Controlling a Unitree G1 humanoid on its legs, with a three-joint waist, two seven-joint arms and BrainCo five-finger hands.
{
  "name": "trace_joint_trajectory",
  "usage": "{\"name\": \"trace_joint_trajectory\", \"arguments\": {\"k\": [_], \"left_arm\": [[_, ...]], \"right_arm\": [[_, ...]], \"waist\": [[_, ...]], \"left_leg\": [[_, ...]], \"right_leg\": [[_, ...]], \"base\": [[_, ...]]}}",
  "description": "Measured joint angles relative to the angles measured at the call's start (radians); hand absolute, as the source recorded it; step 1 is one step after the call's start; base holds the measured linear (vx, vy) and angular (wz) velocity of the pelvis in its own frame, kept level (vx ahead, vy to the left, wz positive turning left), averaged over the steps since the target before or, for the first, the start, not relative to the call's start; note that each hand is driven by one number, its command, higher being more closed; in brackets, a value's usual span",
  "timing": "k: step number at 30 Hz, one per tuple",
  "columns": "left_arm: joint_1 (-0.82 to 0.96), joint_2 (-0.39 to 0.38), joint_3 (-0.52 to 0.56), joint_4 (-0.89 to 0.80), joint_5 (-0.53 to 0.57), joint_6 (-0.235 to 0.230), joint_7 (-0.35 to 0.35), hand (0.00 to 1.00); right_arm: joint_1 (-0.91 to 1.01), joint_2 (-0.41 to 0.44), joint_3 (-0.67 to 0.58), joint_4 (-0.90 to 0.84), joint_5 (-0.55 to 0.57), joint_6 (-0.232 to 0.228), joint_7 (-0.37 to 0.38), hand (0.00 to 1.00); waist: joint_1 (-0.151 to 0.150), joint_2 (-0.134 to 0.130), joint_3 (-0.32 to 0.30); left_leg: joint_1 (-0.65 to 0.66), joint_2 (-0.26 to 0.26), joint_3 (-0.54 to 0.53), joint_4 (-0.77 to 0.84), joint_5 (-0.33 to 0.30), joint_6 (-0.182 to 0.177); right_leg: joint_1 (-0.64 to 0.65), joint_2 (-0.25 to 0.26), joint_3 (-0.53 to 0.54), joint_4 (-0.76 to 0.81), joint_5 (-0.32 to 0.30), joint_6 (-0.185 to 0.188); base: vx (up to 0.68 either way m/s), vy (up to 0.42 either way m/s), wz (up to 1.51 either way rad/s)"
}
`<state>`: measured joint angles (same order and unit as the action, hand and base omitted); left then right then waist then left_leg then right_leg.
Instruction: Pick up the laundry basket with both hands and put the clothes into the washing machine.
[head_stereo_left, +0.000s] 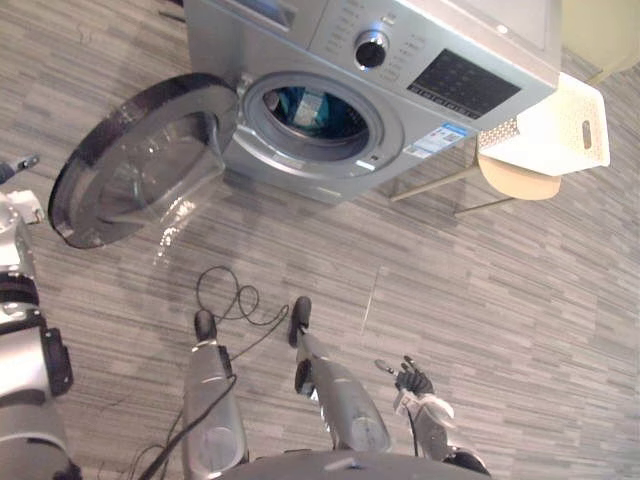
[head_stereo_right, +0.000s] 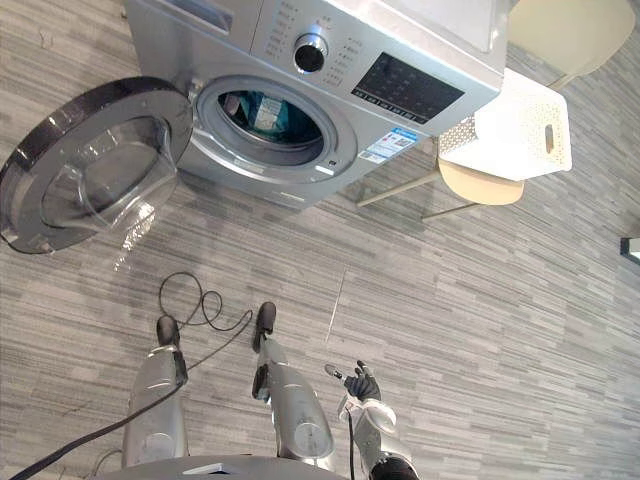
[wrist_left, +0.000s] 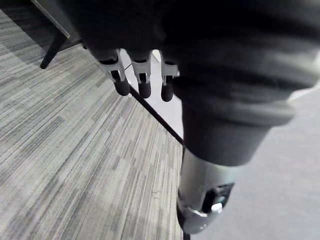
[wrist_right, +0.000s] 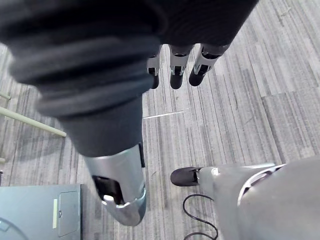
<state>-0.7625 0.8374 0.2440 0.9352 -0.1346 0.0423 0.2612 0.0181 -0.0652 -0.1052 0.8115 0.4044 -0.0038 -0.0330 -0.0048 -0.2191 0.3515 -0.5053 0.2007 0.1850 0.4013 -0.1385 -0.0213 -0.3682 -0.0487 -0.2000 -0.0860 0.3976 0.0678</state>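
- The washing machine (head_stereo_left: 300, 50) stands at the far side, its round door (head_stereo_left: 140, 165) swung wide to the left; teal clothes (head_stereo_left: 312, 110) lie in the drum.
- The white laundry basket (head_stereo_left: 555, 125) sits on a pale chair (head_stereo_left: 520, 182) just right of the machine.
- The left hand (wrist_left: 143, 80) hangs near left, fingers straight, holding nothing.
- The right hand (head_stereo_left: 413, 381) hangs near right, fingers loose, holding nothing.

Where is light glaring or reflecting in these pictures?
Left eye view: the glass of the washing machine's open door carries bright streaks, with a bright patch on the floor below; the knob gleams. Right eye view: same glare on the door.
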Motion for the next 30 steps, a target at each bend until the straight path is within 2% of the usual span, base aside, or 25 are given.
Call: {"name": "trace_joint_trajectory", "arguments": {"k": [2, 4, 6, 7, 10, 11, 13, 14, 16, 17, 19, 21, 23, 25, 26, 30], "left_arm": [[0.030, -0.024, -0.021, -0.001, 0.001, 0.002, -0.027, 0.00], [0.061, -0.071, -0.019, -0.006, 0.001, 0.001, -0.022, 0.00], [0.125, -0.141, -0.031, -0.028, 0.003, -0.003, -0.028, 0.00], [0.184, -0.201, -0.037, -0.054, 0.002, -0.004, -0.027, 0.00], [0.324, -0.363, -0.136, -0.160, -0.024, -0.013, -0.036, 0.00], [0.357, -0.396, -0.164, -0.184, -0.030, -0.013, -0.042, 0.00], [0.488, -0.507, -0.297, -0.304, -0.040, -0.015, -0.077, 0.00], [0.518, -0.535, -0.328, -0.333, -0.051, -0.019, -0.085, 0.00], [0.623, -0.620, -0.466, -0.440, -0.078, -0.024, -0.134, 0.00], [0.643, -0.634, -0.505, -0.467, -0.080, -0.025, -0.147, 0.00], [0.682, -0.663, -0.635, -0.550, -0.118, -0.041, -0.202, 0.00], [0.668, -0.676, -0.709, -0.590, -0.135, -0.051, -0.234, 0.00], [0.632, -0.685, -0.758, -0.616, -0.136, -0.053, -0.245, 0.00], [0.576, -0.699, -0.787, -0.649, -0.135, -0.054, -0.244, 0.00], [0.539, -0.701, -0.798, -0.695, -0.135, -0.065, -0.242, 0.00], [0.460, -0.699, -0.812, -0.829, -0.138, -0.137, -0.241, 0.00]], "right_arm": [[0.000, 0.001, 0.015, 0.024, 0.000, 0.001, 0.001, 0.00], [-0.001, 0.001, 0.015, 0.040, -0.002, 0.003, 0.002, 0.00], [-0.002, 0.001, 0.003, 0.053, -0.003, 0.003, 0.001, 0.00], [-0.003, 0.001, 0.001, 0.068, -0.011, 0.004, 0.001, 0.00], [0.002, 0.007, -0.012, 0.069, -0.016, 0.008, 0.000, 0.00], [0.002, 0.012, -0.024, 0.068, -0.016, 0.008, 0.000, 0.00], [0.003, 0.020, -0.036, 0.059, -0.017, 0.008, 0.000, 0.00], [0.003, 0.020, -0.042, 0.056, -0.017, 0.008, 0.000, 0.00], [0.027, 0.019, -0.066, 0.026, -0.018, 0.009, 0.000, 0.00], [0.039, 0.016, -0.070, 0.024, -0.018, 0.009, 0.000, 0.00], [0.094, 0.017, -0.084, 0.017, -0.019, 0.011, 0.000, 0.00], [0.116, 0.016, -0.094, 0.022, -0.019, 0.015, 0.001, 0.00], [0.119, 0.015, -0.096, 0.030, -0.020, 0.019, 0.001, 0.00], [0.122, 0.015, -0.096, 0.030, -0.029, 0.020, 0.001, 0.00], [0.124, 0.015, -0.097, 0.030, -0.045, 0.021, 0.001, 0.00], [0.167, 0.015, -0.133, 0.032, -0.060, 0.024, 0.001, 0.00]], "waist": [[0.000, -0.005, 0.009], [-0.002, -0.005, 0.009], [-0.005, -0.002, 0.026], [-0.009, -0.001, 0.027], [-0.013, -0.001, 0.026], [-0.013, -0.001, 0.026], [-0.010, 0.003, 0.024], [-0.011, 0.016, 0.022], [-0.018, 0.059, -0.004], [-0.021, 0.070, -0.014], [-0.023, 0.106, -0.082], [-0.026, 0.126, -0.123], [-0.030, 0.134, -0.157], [-0.046, 0.143, -0.191], [-0.061, 0.149, -0.194], [-0.087, 0.166, -0.238]], "left_leg": [[0.000, -0.002, 0.000, 0.002, 0.001, 0.000], [0.004, -0.004, 0.001, 0.008, 0.002, 0.000], [0.037, -0.012, 0.008, 0.003, 0.002, 0.000], [0.054, -0.018, 0.015, -0.007, 0.005, 0.004], [0.082, -0.048, 0.039, -0.022, 0.004, 0.007], [0.087, -0.054, 0.044, -0.022, 0.003, 0.008], [0.109, -0.075, 0.062, -0.018, -0.014, -0.004], [0.112, -0.072, 0.059, -0.018, -0.014, -0.005], [0.147, -0.071, 0.062, -0.045, -0.006, -0.018], [0.160, -0.072, 0.062, -0.058, -0.002, -0.023], [0.208, -0.083, 0.067, -0.130, 0.019, -0.027], [0.256, -0.090, 0.080, -0.189, 0.040, -0.035], [0.308, -0.092, 0.103, -0.237, 0.055, -0.044], [0.342, -0.096, 0.124, -0.263, 0.066, -0.039], [0.368, -0.097, 0.133, -0.274, 0.066, -0.040], [0.415, -0.103, 0.167, -0.288, 0.055, -0.038]], "right_leg": [[-0.001, 0.000, 0.000, 0.001, 0.000, 0.000], [0.001, -0.001, 0.000, 0.004, 0.000, 0.000], [0.024, -0.005, -0.002, 0.004, -0.001, -0.001], [0.034, -0.013, -0.003, 0.004, -0.004, -0.005], [0.059, -0.044, -0.011, 0.005, -0.066, -0.072], [0.064, -0.051, -0.014, 0.005, -0.083, -0.068], [0.072, -0.080, -0.033, 0.039, -0.180, -0.039], [0.070, -0.078, -0.033, 0.047, -0.186, -0.039], [0.075, -0.077, -0.030, 0.078, -0.227, -0.036], [0.082, -0.076, -0.029, 0.080, -0.232, -0.035], [0.097, -0.076, -0.028, 0.080, -0.250, -0.033], [0.114, -0.072, -0.022, 0.078, -0.258, -0.026], [0.131, -0.067, 0.000, 0.076, -0.263, -0.020], [0.139, -0.066, 0.013, 0.072, -0.260, -0.022], [0.158, -0.064, 0.023, 0.069, -0.258, -0.025], [0.197, -0.063, 0.045, 0.030, -0.249, -0.008]], "base": [[0.06, 0.110, -0.02], [0.08, 0.095, -0.03], [0.06, 0.077, -0.04], [0.04, 0.069, 0.00], [0.01, 0.061, 0.06], [0.00, 0.000, 0.00], [-0.01, -0.008, -0.06], [-0.02, -0.038, -0.09], [-0.01, -0.037, -0.08], [0.05, -0.047, -0.04], [0.08, -0.055, 0.02], [0.10, -0.049, -0.06], [0.11, -0.038, -0.32], [0.11, -0.007, -0.32], [0.09, 0.007, -0.29], [0.09, 0.011, -0.21]]}}
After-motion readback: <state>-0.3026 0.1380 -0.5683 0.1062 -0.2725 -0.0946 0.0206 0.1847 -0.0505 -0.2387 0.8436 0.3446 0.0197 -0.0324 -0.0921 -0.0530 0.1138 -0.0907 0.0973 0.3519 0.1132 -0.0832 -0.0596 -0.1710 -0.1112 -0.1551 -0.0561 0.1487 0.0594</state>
